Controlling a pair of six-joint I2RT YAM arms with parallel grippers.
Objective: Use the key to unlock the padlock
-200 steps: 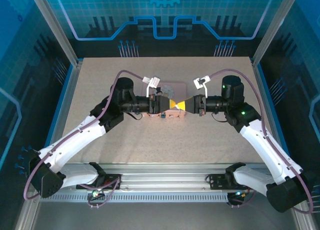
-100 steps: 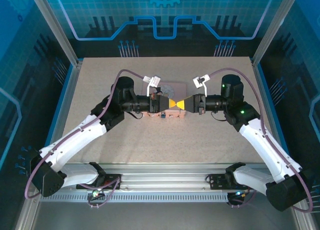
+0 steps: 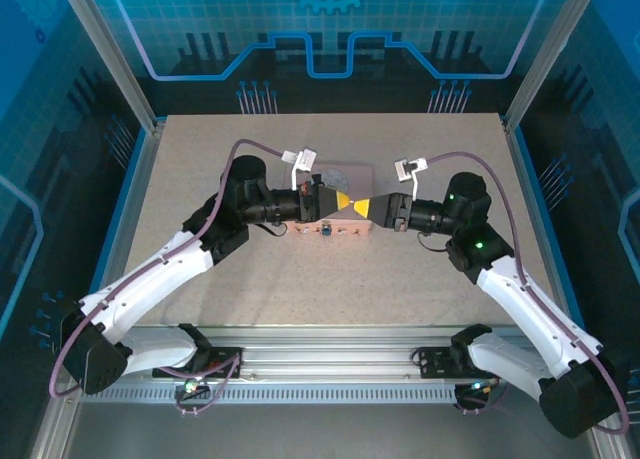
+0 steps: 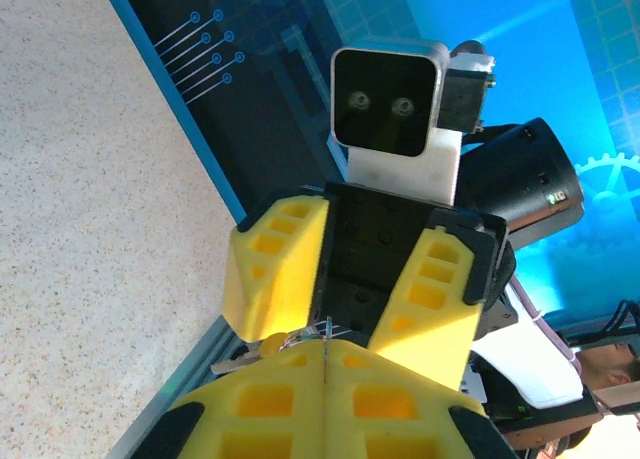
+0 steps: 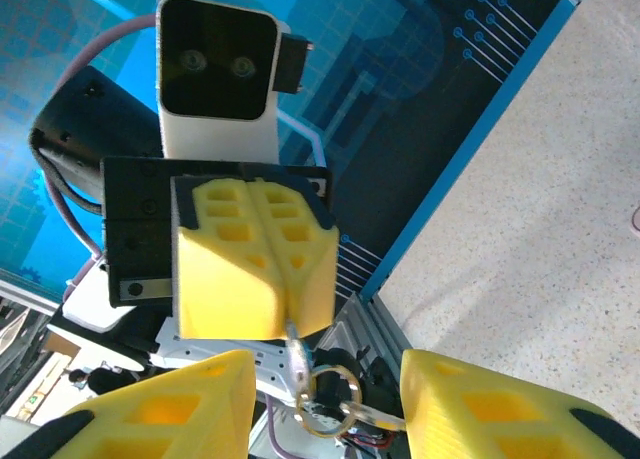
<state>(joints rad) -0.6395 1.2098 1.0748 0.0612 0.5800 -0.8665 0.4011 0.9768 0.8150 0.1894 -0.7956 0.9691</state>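
No lettering can be read anywhere; the pink tin (image 3: 352, 175) perhaps bears print, too small

The tiny dark blue-marked padlock (image 3: 325, 231) was too small to read; yellow foam pads (image 5: 235, 269) at twelve o'clock hid the blade of the silver metal key (image 5: 296, 351).

We see a beige table top (image 3: 200, 159), speckled with fine dark grains, and bright blue walls (image 3: 320, 39) printed with a grid and darker circuit lines. The left arm (image 3: 160, 269) and the right arm (image 3: 520, 289) are white with black joints, each trailing a purple cable (image 3: 232, 159). The left gripper (image 3: 342, 201) and the right gripper (image 3: 364, 208) wear yellow fingers (image 5: 240, 269) on black bodies. A small silver metal key (image 5: 296, 351) gleams; the flat pink tin box (image 3: 355, 177) is pale; the tiny dark padlock (image 3: 325, 231) carries a blue spot.
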